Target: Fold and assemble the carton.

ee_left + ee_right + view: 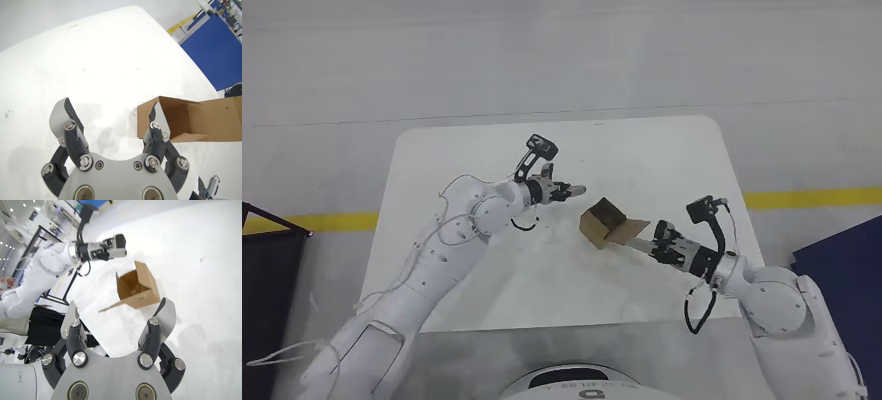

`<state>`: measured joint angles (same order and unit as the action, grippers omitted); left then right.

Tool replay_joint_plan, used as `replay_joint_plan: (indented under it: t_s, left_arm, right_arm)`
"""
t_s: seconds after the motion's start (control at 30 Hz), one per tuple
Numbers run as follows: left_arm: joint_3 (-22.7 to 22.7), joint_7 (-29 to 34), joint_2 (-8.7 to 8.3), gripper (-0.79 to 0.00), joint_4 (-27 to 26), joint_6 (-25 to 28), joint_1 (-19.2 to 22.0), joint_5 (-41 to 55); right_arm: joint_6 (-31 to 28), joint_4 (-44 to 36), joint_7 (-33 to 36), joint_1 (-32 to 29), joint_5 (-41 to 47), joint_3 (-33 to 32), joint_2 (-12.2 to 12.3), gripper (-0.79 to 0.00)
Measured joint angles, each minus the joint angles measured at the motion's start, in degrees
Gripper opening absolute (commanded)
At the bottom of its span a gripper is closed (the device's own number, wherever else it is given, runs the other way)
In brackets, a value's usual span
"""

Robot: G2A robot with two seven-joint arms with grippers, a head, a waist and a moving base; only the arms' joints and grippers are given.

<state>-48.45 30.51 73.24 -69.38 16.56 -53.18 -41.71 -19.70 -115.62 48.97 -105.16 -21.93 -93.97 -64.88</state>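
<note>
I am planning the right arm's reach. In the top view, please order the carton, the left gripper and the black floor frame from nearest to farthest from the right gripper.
1. carton, directly ahead of the right gripper, mid-table.
2. left gripper, beyond the carton, above the table.
3. black floor frame, off the table, far to the robot's left.

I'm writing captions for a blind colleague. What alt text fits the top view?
An open brown carton with one flap sticking out lies on a white table between two white robot arms. The left gripper is open just beside the carton; the right gripper, also open, sits close to the flap.
</note>
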Motion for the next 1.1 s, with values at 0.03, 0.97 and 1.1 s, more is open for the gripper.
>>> replay_joint_plan:
  t_s: [0.03,0.97,1.1]
  left_arm:
    - [0.3,0.1,0.13,0.0,0.3,-0.2,0.2,-0.1]
    - [-0.9,5.8,-0.29,0.0,-7.5,0.6,-7.9,4.4]
    - [-2.1,6.4,-0.77,0.0,-9.8,1.1,-9.3,4.7]
  right_arm:
    - [0.2,0.4,1.2,0.3,0.6,0.3,0.1,-0.114]
    - [-0.4,23.9,-13.7,17.2,5.6,11.0,-0.6,-0.409]
    - [2.4,24.4,-21.6,17.7,1.3,11.8,-1.0,-0.462]
